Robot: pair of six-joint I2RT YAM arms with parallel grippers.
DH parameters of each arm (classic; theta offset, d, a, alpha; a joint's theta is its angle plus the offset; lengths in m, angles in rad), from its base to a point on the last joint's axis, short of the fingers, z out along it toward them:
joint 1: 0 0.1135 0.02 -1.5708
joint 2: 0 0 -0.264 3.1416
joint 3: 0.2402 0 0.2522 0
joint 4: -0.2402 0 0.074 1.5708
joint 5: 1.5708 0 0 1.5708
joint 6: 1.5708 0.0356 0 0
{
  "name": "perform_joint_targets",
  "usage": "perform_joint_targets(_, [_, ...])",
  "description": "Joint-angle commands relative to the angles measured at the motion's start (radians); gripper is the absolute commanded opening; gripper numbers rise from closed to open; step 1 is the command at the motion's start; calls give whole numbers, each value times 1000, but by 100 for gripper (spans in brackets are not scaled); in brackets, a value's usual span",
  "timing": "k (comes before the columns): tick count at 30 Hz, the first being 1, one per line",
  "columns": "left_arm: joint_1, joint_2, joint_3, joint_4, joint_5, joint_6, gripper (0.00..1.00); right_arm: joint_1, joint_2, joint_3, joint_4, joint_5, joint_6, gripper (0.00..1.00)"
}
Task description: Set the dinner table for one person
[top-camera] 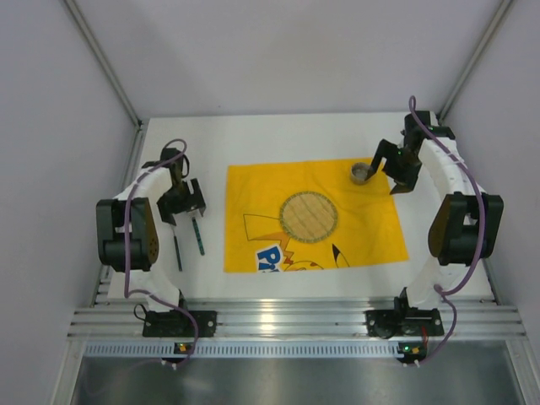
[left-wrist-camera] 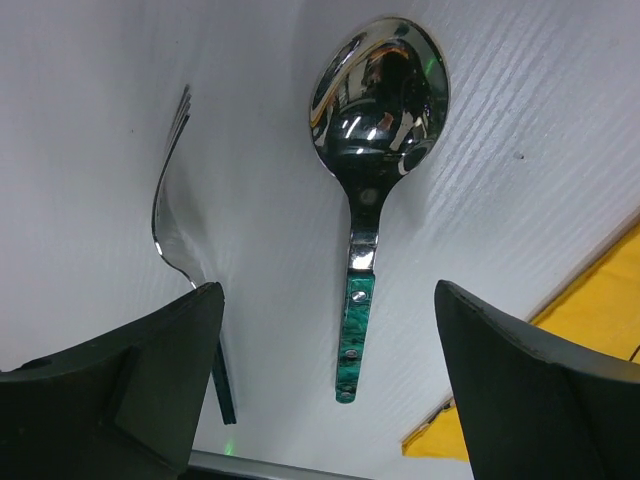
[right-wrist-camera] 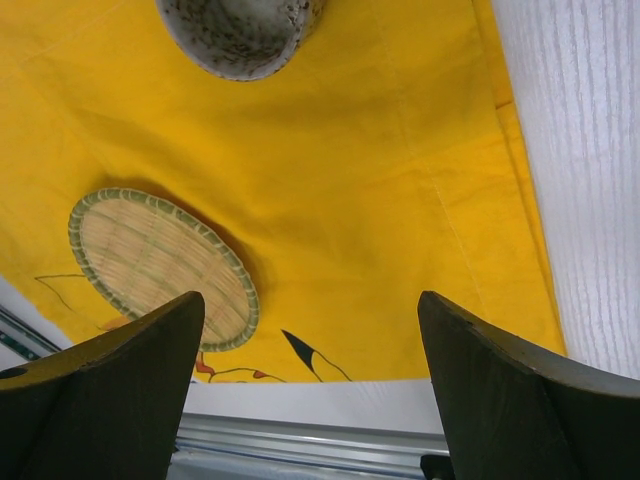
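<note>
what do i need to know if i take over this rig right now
Left gripper: open over the green-handled metal spoon, not gripping it.
Right gripper: open, empty, near the speckled grey cup, not touching it.
Layout: yellow cartoon-printed cloth spread on the plain white tabletop; round woven bamboo mat at its middle; cup on its far right corner; spoon and green-handled metal fork side by side on bare table left of the cloth.
Done: all of these but the spoon look placed.
Left: probably only gripping the spoon, setting it and letting go, then pulling both arms back.
</note>
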Motion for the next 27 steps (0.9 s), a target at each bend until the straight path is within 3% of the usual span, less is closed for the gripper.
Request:
perform_joint_targets(1, [1,-2,-16,6,-14,0,89,8,3,35,21,-9,-9,88])
perform_joint_targets(7, [-2,43,-15,35,6,-23,73,8,7,29,22,-9,-12,88])
perform_joint_targets(14, [-13,150,49,44,23,-6,42,8,10,27,21,-2,-14,88])
perform_joint_targets(17, [-14,188,77,49,17,3,14,8,9,26,21,-1,-16,88])
perform_joint_targets(18, [-13,202,89,44,6,8,0,8,7,24,21,-1,-16,88])
perform_joint_targets(27, [-31,175,384,-75,63,-18,0,9,-19,30,-11,13,7,88])
